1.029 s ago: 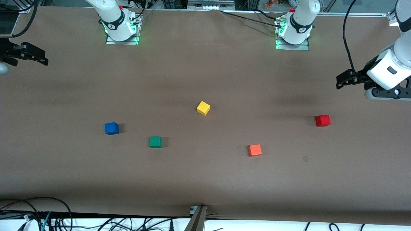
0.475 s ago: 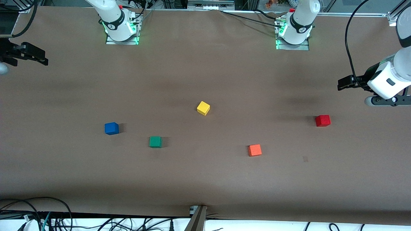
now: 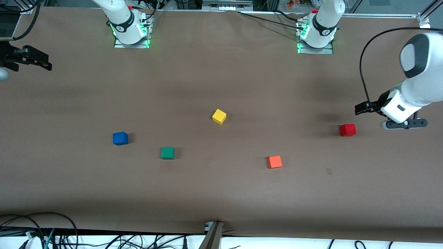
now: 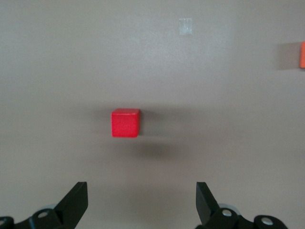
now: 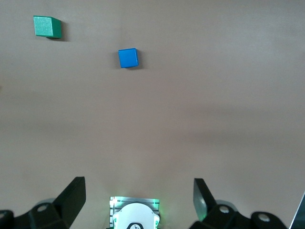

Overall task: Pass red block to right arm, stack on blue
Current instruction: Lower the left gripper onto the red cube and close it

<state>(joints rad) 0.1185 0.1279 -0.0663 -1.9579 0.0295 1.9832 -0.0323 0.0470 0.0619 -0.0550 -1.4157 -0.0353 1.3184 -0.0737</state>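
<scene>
The red block (image 3: 347, 130) sits on the brown table toward the left arm's end; it also shows in the left wrist view (image 4: 126, 123). My left gripper (image 3: 359, 110) hangs over the table close beside the red block, open and empty (image 4: 141, 202), with the block ahead of its fingers and not between them. The blue block (image 3: 120, 138) sits toward the right arm's end and shows in the right wrist view (image 5: 128, 58). My right gripper (image 3: 46, 65) waits over the table's edge at the right arm's end, open and empty (image 5: 138, 200).
A green block (image 3: 167, 153) lies beside the blue one, nearer the front camera. A yellow block (image 3: 219, 116) lies mid-table. An orange-red block (image 3: 274, 162) lies nearer the front camera than the red one. The arm bases (image 3: 130, 33) (image 3: 315, 38) stand along the table's back edge.
My left arm has swung its open gripper down and closer to the red block. The right arm and all blocks have not moved.
</scene>
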